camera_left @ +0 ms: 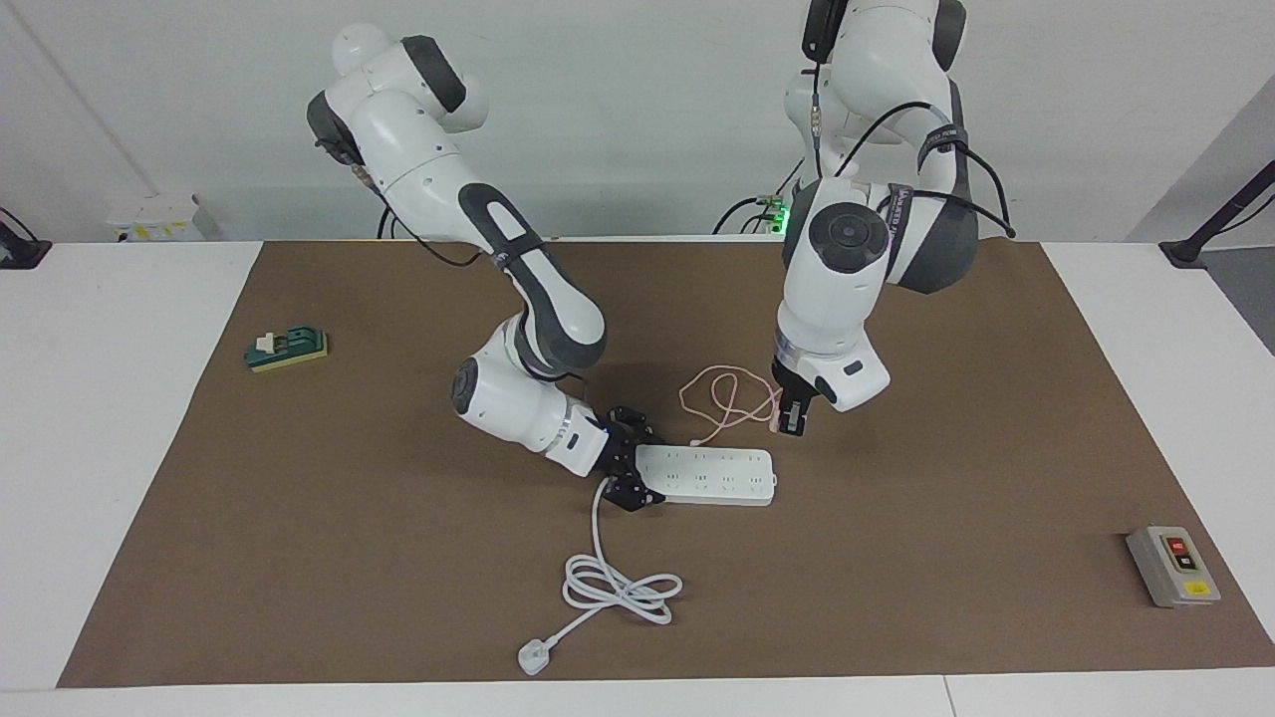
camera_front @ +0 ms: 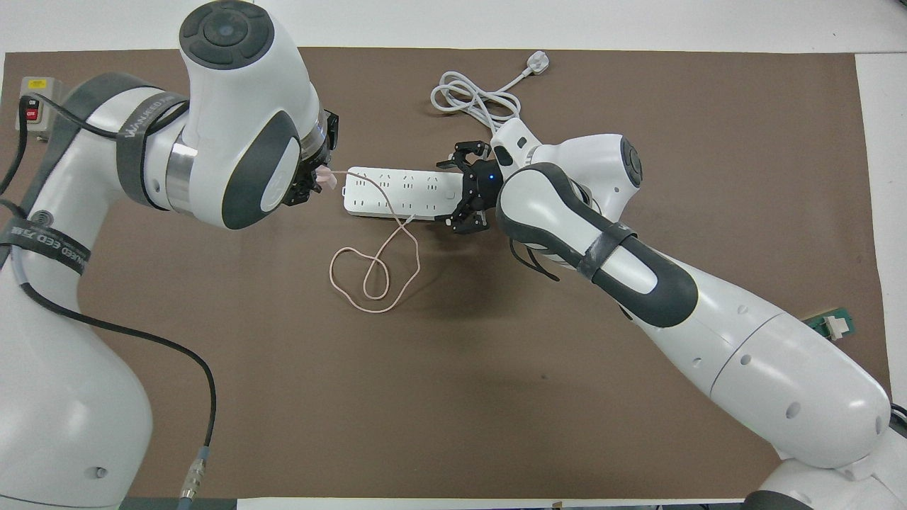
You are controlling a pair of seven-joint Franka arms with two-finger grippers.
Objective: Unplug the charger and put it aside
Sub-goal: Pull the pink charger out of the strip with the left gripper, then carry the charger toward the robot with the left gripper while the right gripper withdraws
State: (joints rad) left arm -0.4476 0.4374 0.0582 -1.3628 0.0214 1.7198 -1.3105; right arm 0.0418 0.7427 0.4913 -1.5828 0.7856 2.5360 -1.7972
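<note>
— Where's the charger (camera_left: pixel 776 419)?

— Out of the strip (camera_left: pixel 709 475). The left gripper (camera_left: pixel 790 422) pinches it, fingers pressed tight on the little pink cube, up in the air just off the strip's end toward the left arm's side. Seen from above, the charger (camera_front: pixel 324 178) sits beside that end, not over the sockets.

— And its cable (camera_left: pixel 722 398)?

— It trails from the cube across the strip and loops on the mat (camera_left: pixel 946 398), nearer the robots than the strip.

— The right gripper (camera_left: pixel 628 461)?

— Low, at the strip's cord end, fingers open around that end.

— Room to move?

— Plenty. Toward the left arm's end the mat lies bare until the switch box (camera_left: pixel 1171 566), which sits near the mat's corner, well apart from everything else. Toward the right arm's end, a small green part (camera_left: pixel 287 349) rests near the mat's edge. The white cord (camera_left: pixel 618 583) coils between the strip and the mat's edge farthest from the robots, its plug (camera_left: pixel 534 657) near that edge.

— Count them?

— Two arms, one strip, one charger, one switch box, one green part.
</note>
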